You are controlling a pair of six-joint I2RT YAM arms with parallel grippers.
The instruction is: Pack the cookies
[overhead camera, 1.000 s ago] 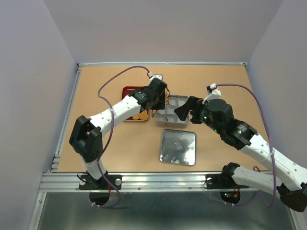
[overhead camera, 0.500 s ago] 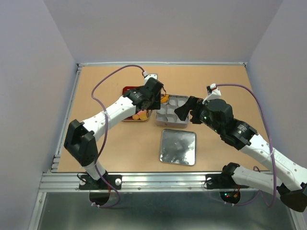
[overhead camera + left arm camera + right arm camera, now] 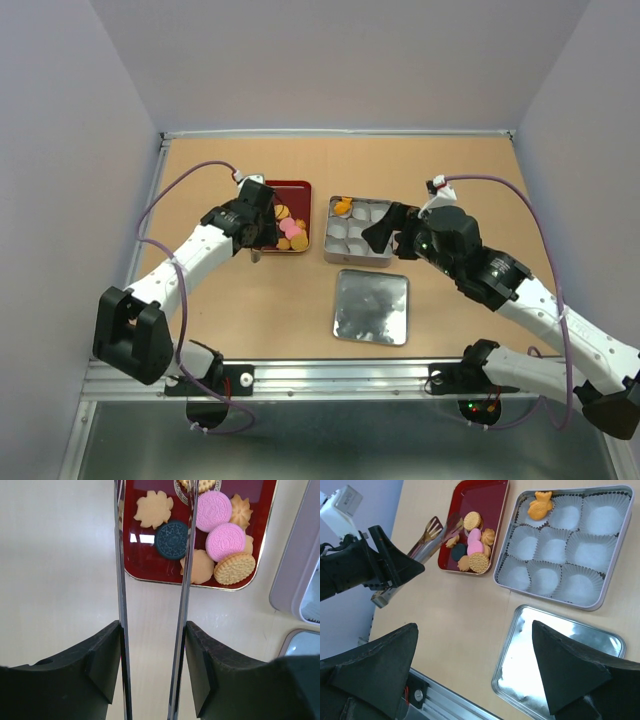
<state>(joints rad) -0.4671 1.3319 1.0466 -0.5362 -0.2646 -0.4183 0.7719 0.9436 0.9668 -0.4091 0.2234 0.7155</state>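
L gripper [image 3: 152, 647] is clamping a pair of metal tongs [image 3: 120, 580], w/ a finger pressing on the outside of each blade. The blades are standing slightly apart. Tong tips are reaching over the left edge of the red tray [image 3: 297, 185], which is sitting on the table [image 3: 450, 160] left of centre. Most cookies [image 3: 472, 550] are lying in that tray's near half: two pink, one dark, the rest orange/tan, some overlapping. Just right of the tray, a tin [image 3: 356, 259] w/ nine paper cups is holding one orange fish-shaped cookie [image 3: 540, 505] in its far-left cup. Lid [image 3: 371, 306] is lying flat on the table, just in front of the tin. R gripper [image 3: 475, 627] is hovering by the tin's right side, jaws spread wide, gripping nothing.
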